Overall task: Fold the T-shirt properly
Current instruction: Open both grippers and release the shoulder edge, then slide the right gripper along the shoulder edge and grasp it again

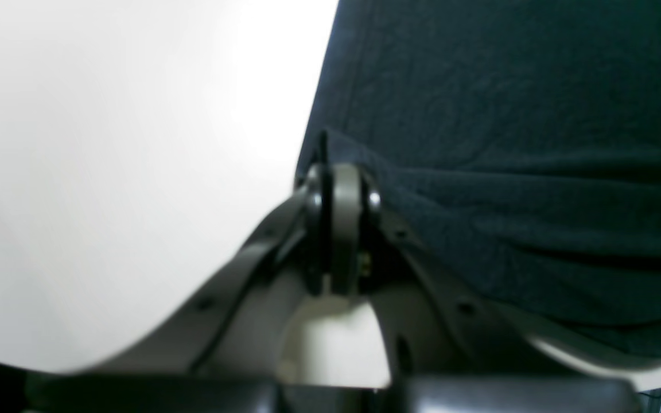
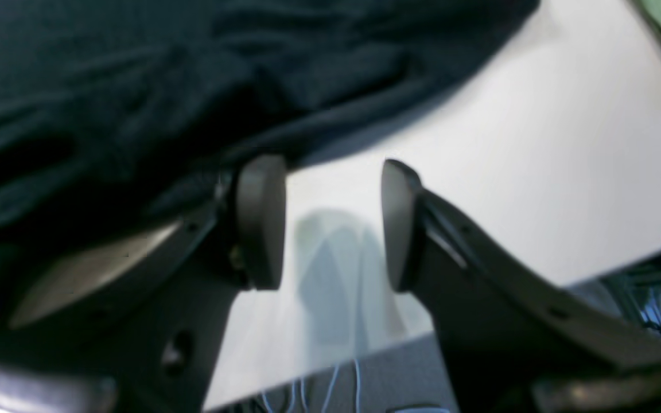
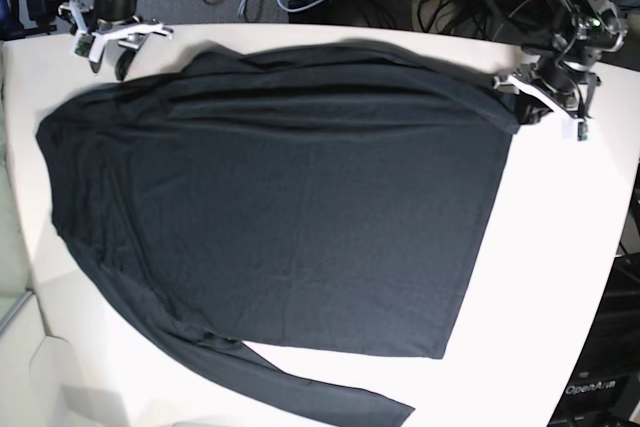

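Two grippers are seen at the far corners of the white tabletop (image 3: 560, 247), with one plain black long-sleeved T-shirt of thin soft knit (image 3: 290, 217) spread flat across most of it. The hem side lies toward the left arm's side of the tabletop, and one sleeve trails to the near edge.

Step judged: the start of a fold, with the far edge of the shirt being gathered. A band of cloth is already doubled over along the far edge.

The left gripper (image 1: 333, 172) is closed tight, and a small pinch of the shirt's corner is held between its pads, seen in the left wrist view. The left arm is reached low over the far corner on its side, with the wrist angled down to the cloth.

The right gripper (image 2: 330, 221) is parted fairly wide with nothing between the pads; only bare tabletop is seen in the gap. One pad (image 2: 259, 221) is set just beside the shirt's edge, possibly touching it. The right arm is set at the other far corner, pointing down.

Next move, as judged: the right gripper needs to be slid onto the edge and closed on cloth, so both far corners can be lifted together and carried toward the near edge. Thin knit may slip or bunch if it is pinched shallowly.
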Available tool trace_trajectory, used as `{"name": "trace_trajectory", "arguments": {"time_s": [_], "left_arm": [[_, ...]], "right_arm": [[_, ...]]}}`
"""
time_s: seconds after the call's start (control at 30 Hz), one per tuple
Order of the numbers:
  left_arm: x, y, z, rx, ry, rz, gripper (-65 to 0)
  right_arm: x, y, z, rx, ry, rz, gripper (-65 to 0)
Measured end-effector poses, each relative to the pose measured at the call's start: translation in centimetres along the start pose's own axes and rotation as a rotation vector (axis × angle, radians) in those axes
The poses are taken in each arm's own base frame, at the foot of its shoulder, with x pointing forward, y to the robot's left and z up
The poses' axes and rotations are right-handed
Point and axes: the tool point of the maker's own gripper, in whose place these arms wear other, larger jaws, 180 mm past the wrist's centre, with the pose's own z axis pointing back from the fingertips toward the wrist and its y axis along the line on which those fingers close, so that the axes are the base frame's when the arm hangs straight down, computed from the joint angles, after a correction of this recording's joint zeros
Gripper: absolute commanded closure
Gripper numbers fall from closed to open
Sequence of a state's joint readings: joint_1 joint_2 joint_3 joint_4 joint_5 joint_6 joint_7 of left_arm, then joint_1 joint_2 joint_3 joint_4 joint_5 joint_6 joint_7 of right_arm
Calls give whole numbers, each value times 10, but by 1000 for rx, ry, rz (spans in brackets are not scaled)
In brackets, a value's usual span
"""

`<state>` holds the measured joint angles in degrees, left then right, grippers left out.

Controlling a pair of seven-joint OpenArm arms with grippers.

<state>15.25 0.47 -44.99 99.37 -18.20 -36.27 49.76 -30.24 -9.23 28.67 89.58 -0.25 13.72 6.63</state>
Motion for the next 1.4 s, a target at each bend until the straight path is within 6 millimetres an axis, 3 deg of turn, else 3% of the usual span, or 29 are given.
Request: {"name": "trace_trajectory", "arguments": {"time_s": [0.23,0.47,0.63,0.77,1.07,1.23,1.4], "left_arm": [[-1,0,0,-1,2,0,0],[-2,0,0,0,5,0,0],[-2,0,1,0,5,0,0],[1,3,1,3,8,-19,0],[1,4,1,5,8,-19,0],[1,4,1,5,8,-20,0],[1,5,2,6,8,-21,0]], "right_arm": [[0,2,-1,3,0,-2,-349],[-5,2,6,13,8,5,-352],[1,16,21,90,-80,5,-352],[-4,24,31,118,-80,7,-352],[-16,38,35,158,-48,-2,-356],[-17,63,36,221,-41,-14,-356],[-18,75,37,249,-40,-42,-412]]}}
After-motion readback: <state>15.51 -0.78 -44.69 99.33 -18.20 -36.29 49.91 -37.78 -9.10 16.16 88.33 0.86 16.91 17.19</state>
